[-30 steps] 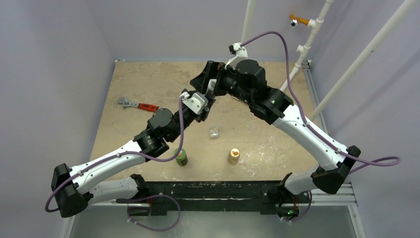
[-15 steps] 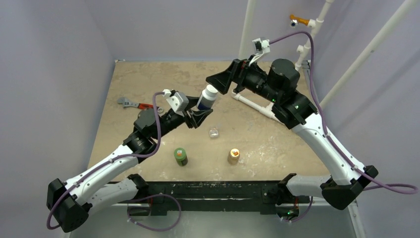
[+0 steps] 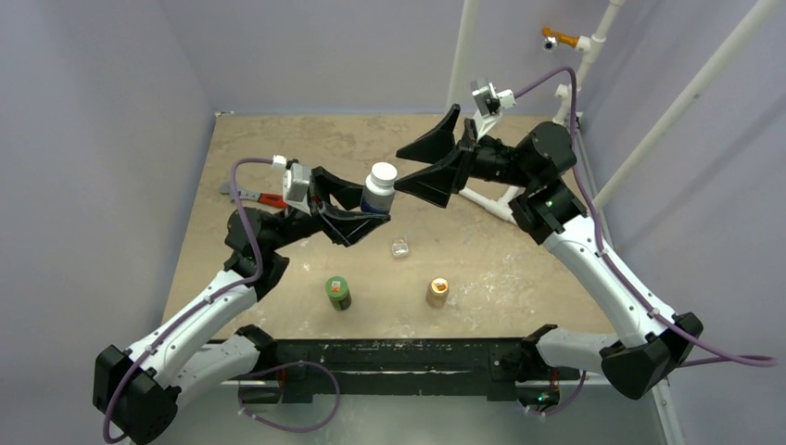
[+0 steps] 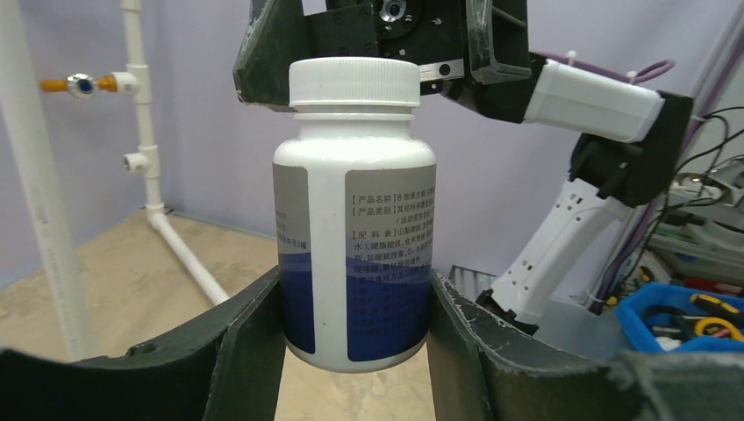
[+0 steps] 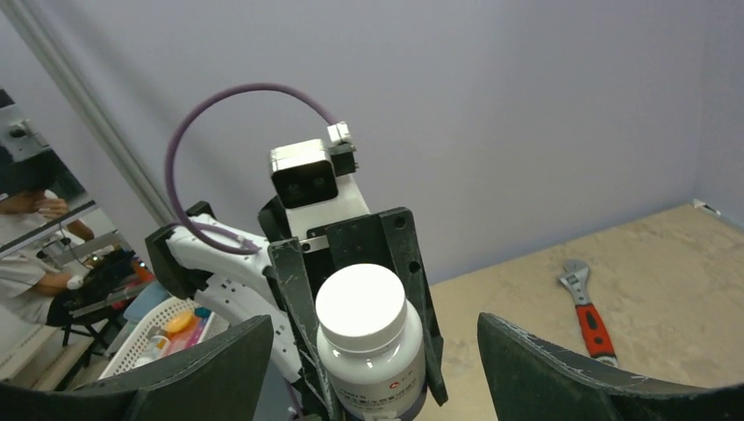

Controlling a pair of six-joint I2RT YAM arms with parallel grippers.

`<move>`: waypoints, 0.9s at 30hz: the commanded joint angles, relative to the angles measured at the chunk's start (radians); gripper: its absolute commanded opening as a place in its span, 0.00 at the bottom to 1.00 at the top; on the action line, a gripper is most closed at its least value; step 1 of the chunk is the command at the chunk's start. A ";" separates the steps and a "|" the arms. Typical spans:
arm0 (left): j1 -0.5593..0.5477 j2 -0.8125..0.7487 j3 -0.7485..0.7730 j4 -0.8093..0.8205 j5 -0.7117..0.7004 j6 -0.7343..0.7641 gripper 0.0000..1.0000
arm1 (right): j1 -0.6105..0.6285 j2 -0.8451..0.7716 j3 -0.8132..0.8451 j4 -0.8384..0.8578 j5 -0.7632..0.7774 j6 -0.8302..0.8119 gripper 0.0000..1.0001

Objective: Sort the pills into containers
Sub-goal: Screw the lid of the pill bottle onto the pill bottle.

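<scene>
Black fingers of the left pincer (image 3: 360,211) clamp the lower body of a white-capped bottle (image 3: 378,190), 1 finger on each side. The bottle is roughly upright and raised above the table (image 3: 278,139); its white body carries a grey and blue printed label. The right pincer (image 3: 406,171) faces the bottle from the far right with its 2 fingers spread wide, holding nothing. Its fingertips lie just beside the cap and apart from it. In the right wrist view the cap lines up with the gap between those fingers.

On the table below, the transparent case (image 3: 399,247) rests near the centre, almost under the held bottle. The pills cannot be made out at this size. Nearer the arm bases stand 2 further bottles, well apart from each other: a green bottle (image 3: 338,293) left of the case and a tan-orange bottle (image 3: 437,291) right of it. A red-handled wrench (image 3: 259,197) lies toward the left side of the table, partly hidden by the left arm.
</scene>
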 commanded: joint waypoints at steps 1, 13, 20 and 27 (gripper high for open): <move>0.020 0.023 -0.004 0.193 0.102 -0.152 0.00 | 0.000 -0.011 0.004 0.148 -0.100 0.054 0.85; 0.025 0.073 0.012 0.274 0.135 -0.218 0.00 | 0.052 0.036 0.065 0.088 -0.080 0.016 0.74; 0.027 0.082 0.014 0.270 0.138 -0.218 0.00 | 0.072 0.040 0.076 0.061 -0.047 -0.005 0.64; 0.030 0.096 0.012 0.277 0.138 -0.223 0.00 | 0.075 0.033 0.071 0.052 -0.018 -0.003 0.49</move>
